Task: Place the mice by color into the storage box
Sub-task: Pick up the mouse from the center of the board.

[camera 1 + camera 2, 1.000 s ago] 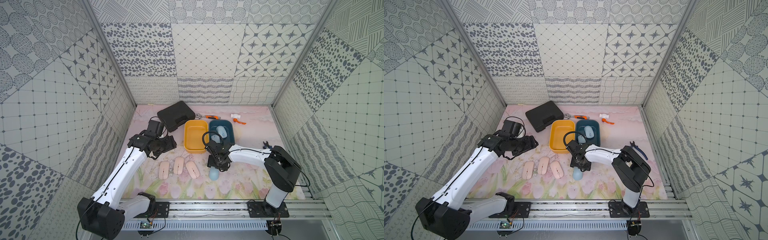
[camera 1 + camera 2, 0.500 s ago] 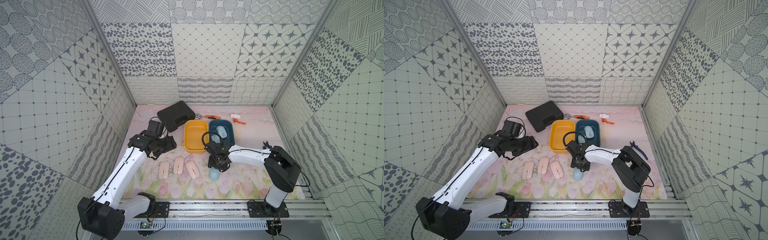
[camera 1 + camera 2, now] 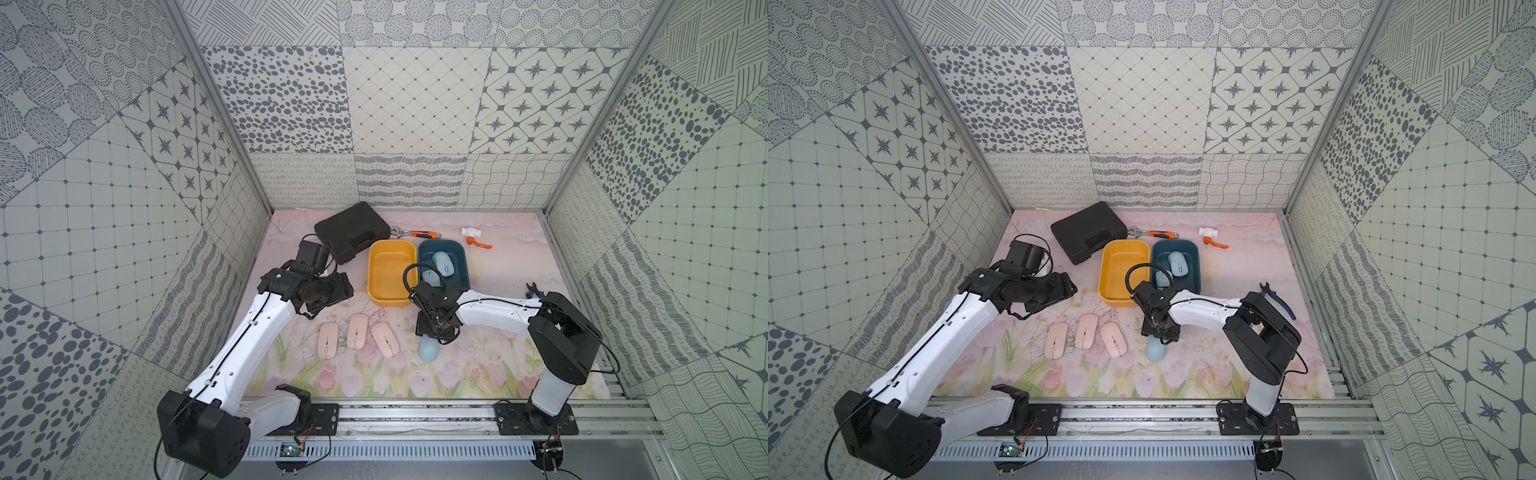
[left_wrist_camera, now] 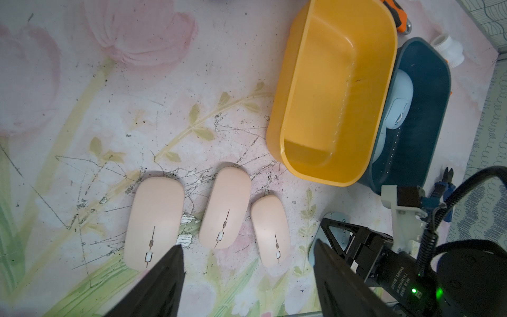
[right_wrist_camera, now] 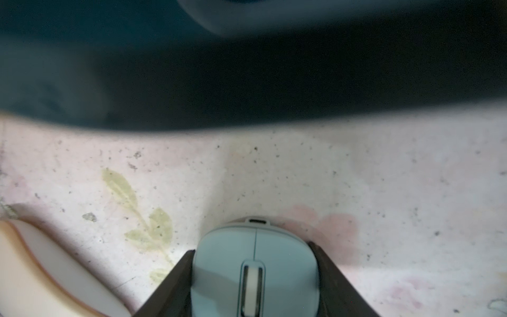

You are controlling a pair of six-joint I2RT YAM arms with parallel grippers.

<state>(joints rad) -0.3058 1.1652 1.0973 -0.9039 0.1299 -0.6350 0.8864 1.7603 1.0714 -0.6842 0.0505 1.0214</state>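
My left fingers [image 4: 164, 282] hang over the left part of the bench [image 3: 498, 353], parted to a middling gap and holding nothing. Behind them, toward the back wall, lies a shut black case [image 3: 353, 232]. Just to the right, three pink mice [image 3: 357, 338] lie side by side on the bench, close together, in front of the yellow tub [image 3: 390, 270]. Close against that tub's right side stands the teal tub [image 3: 462, 266]. Two blue mice [image 3: 441, 262] lie in it, one toward the back and one toward the front, the front one partly hidden by my right arm's cable. In front of the teal tub and right of the pink mice, my right fingers [image 5: 175, 277] are closed on both sides of the third blue mouse [image 5: 219, 274], its scroll wheel facing up. Whether it rests on the bench or hangs just above it, I cannot tell. Far right, blue-handled pliers [image 3: 534, 289] lie beside my right arm.
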